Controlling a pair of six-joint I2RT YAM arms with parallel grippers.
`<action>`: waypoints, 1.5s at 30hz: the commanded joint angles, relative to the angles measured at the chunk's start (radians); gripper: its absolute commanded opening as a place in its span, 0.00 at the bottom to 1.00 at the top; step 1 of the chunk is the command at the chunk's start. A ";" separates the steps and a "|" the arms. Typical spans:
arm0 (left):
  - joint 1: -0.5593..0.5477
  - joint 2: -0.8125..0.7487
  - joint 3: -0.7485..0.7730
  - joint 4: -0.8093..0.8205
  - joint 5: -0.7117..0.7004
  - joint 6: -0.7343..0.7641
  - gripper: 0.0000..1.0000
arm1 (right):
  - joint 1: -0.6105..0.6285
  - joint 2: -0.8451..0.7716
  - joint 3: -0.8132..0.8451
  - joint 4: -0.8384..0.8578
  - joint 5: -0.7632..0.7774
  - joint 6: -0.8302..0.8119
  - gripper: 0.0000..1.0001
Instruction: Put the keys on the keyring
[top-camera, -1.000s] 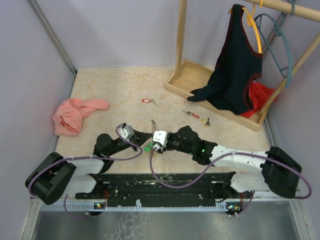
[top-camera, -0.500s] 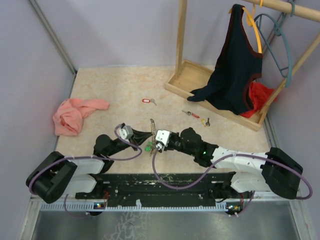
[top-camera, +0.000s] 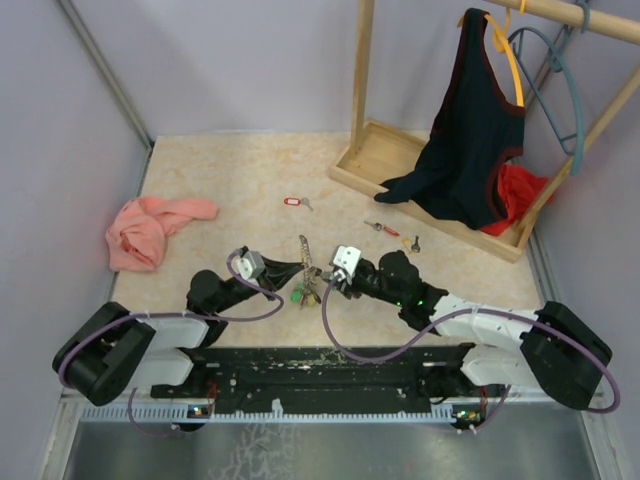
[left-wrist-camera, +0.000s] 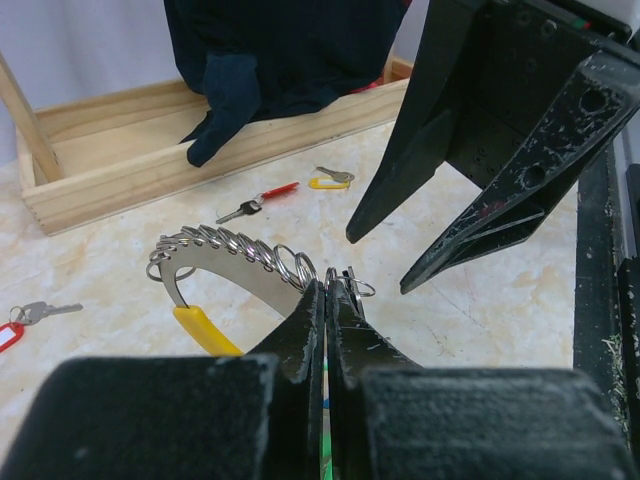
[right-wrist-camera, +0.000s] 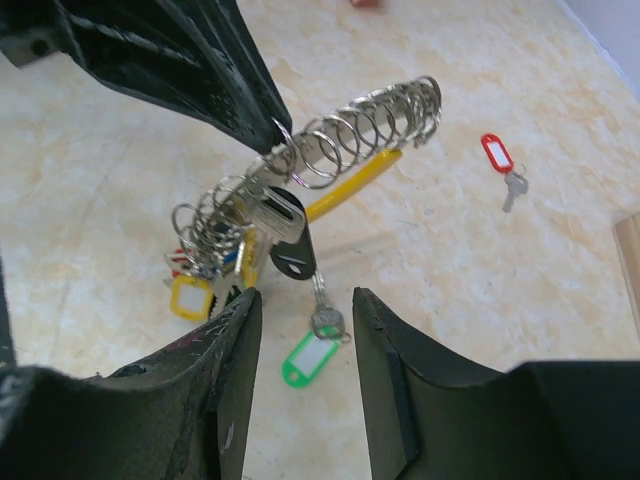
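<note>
Several keys (right-wrist-camera: 215, 265) hang bunched on the keyring (right-wrist-camera: 330, 150), the green-tagged key (right-wrist-camera: 312, 360) dangling lowest, all at the near middle of the table (top-camera: 220, 170). Now the left gripper (left-wrist-camera: 325, 290): fingers pressed together, pinching the keyring's wire. Just beside it, the right gripper (right-wrist-camera: 305, 300) has its fingers spread, nothing between them. Farther out lie three loose ones: a red-tagged key (top-camera: 292, 202), a red-headed key (top-camera: 378, 227), a yellow-tagged key (top-camera: 411, 243). Over right, the wooden tray (top-camera: 370, 150) holds the hem of a dark top (top-camera: 465, 140) and a red cloth (top-camera: 515, 195). Far left, a pink cloth (top-camera: 150, 225).
</note>
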 joint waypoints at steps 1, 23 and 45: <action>-0.006 0.005 -0.004 0.092 0.008 0.001 0.00 | -0.024 0.001 0.018 0.134 -0.155 0.067 0.43; -0.006 0.057 0.002 0.171 0.082 -0.009 0.00 | -0.095 0.149 0.096 0.217 -0.365 0.074 0.38; -0.006 0.049 -0.035 0.217 0.041 -0.001 0.00 | -0.096 0.053 0.224 -0.196 -0.285 -0.027 0.00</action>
